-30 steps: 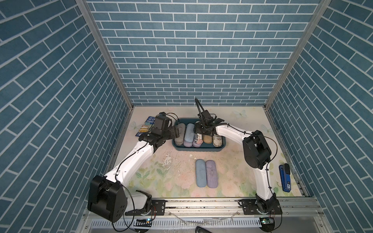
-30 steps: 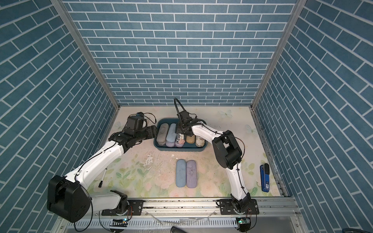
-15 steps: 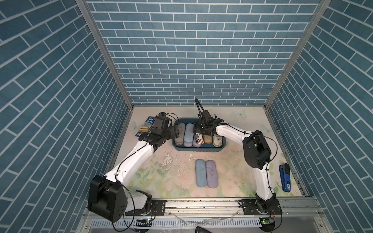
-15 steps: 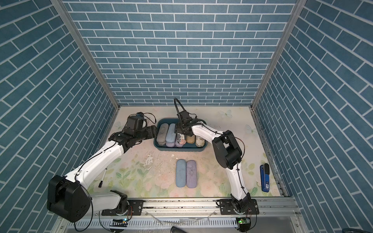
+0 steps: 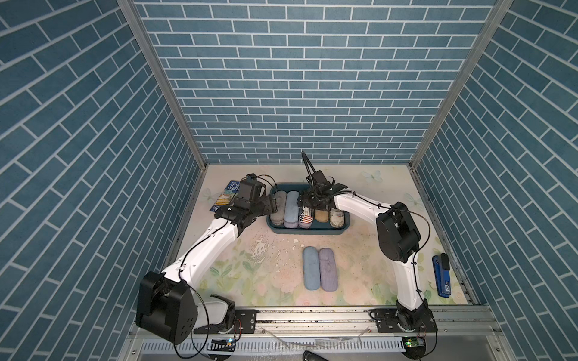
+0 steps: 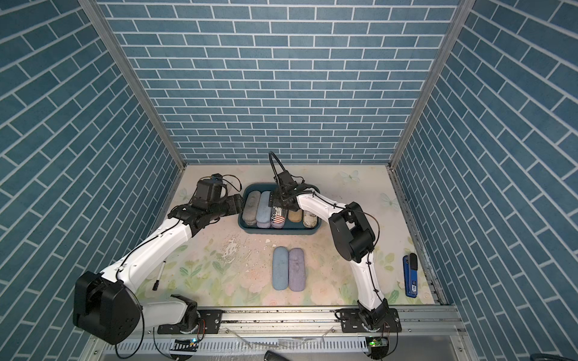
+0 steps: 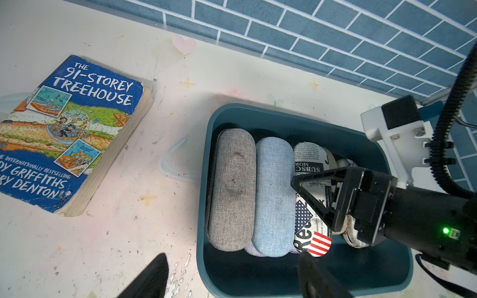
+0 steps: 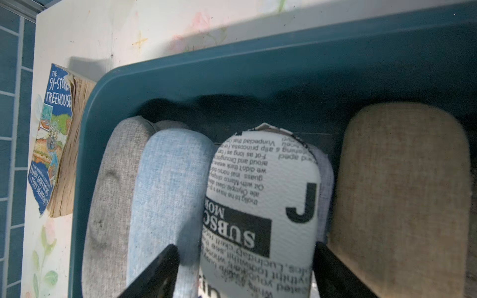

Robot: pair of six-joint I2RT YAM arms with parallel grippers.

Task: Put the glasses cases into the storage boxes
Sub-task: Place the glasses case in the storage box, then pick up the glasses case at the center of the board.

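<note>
The dark teal storage box holds several glasses cases side by side: grey, light blue, newspaper-and-flag print, tan and map-print. My right gripper is low over the print case. Its jaws are open astride it, and one finger stands apart over the blue case. My left gripper is open at the box's left end, holding nothing. A light blue case and a lilac case lie together on the table in front of the box.
A paperback book lies left of the box near the wall. A blue-and-black stapler-like object sits at the right edge. A pen lies beside the left arm. Brick-patterned walls enclose three sides.
My right gripper's jaws have spread wider round the print case, which rests in the box. Neither arm has visibly shifted.
</note>
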